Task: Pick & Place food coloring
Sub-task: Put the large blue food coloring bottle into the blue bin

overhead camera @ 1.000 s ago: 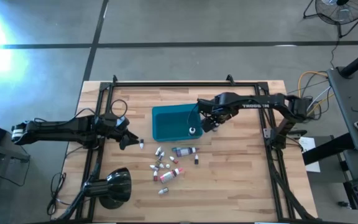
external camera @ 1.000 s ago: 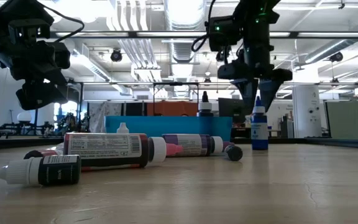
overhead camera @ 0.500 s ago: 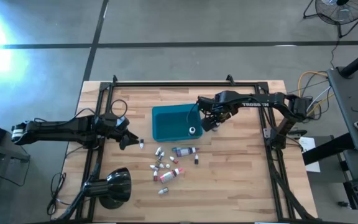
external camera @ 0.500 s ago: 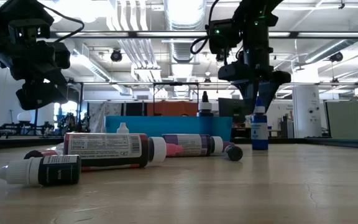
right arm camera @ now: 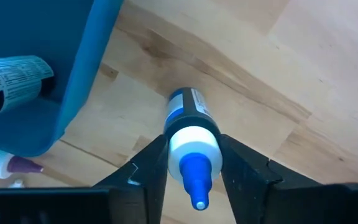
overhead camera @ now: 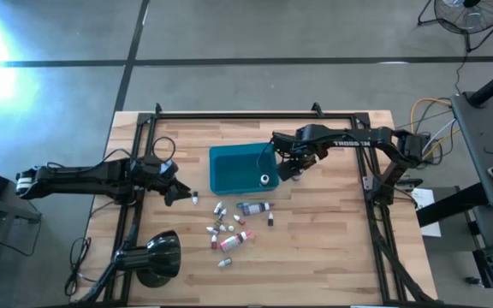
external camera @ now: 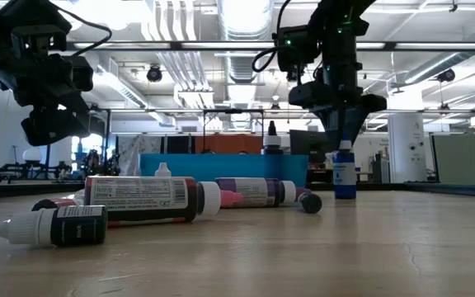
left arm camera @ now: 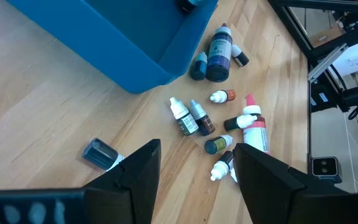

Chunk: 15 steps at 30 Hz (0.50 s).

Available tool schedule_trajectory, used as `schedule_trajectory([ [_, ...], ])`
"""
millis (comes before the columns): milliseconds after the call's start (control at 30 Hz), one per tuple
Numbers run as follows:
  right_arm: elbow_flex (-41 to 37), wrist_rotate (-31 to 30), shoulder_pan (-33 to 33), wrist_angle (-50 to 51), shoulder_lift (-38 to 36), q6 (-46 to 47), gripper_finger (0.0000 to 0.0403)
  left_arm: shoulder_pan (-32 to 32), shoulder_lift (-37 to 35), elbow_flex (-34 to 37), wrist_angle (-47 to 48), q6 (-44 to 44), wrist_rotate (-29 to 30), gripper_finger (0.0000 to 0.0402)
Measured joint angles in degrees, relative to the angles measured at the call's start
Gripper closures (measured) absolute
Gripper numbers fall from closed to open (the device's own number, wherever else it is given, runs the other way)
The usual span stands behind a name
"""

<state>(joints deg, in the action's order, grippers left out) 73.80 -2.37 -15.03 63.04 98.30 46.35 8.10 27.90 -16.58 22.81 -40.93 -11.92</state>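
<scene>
Closing around the cap of an upright blue food coloring bottle (right arm camera: 190, 127), the right pincer (right arm camera: 192, 163) has its two fingers (right arm camera: 145, 163) pressed against either side of the white collar below the blue nozzle. That bottle (external camera: 344, 171) stands on the wooden worktop (overhead camera: 332, 248) just beside the right wall of the teal bin (overhead camera: 229, 171), near the worktop's middle. One bottle (overhead camera: 264, 180) already stands inside the bin at its near right corner. The rest lie scattered in a loose cluster of small bottles (overhead camera: 234, 227) on the near side of the bin, most on their sides.

The left pincer (left arm camera: 194, 180) hangs with its jaws partly open and empty, near the worktop's left edge above a lone blue vial (left arm camera: 99, 153).

These bottles look light, rigid plastic, smooth and round, so likely to roll or tip. The ridged cap or collar seems the surest hold on an upright one.
</scene>
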Motion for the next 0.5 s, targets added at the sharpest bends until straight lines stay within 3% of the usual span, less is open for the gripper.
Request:
schedule_trajectory([
  [233, 0.00, -0.35, 0.00, 1.54, -0.06, -0.29, 0.0263, 0.01, 0.01, 0.00, -0.01, 0.00, -0.01, 0.0224],
  [500, 3.14, -0.63, 0.13, 2.96, -0.42, -3.29, 0.0299, 0.04, 0.02, 0.00, 0.00, 0.00, -0.02, 0.0224],
])
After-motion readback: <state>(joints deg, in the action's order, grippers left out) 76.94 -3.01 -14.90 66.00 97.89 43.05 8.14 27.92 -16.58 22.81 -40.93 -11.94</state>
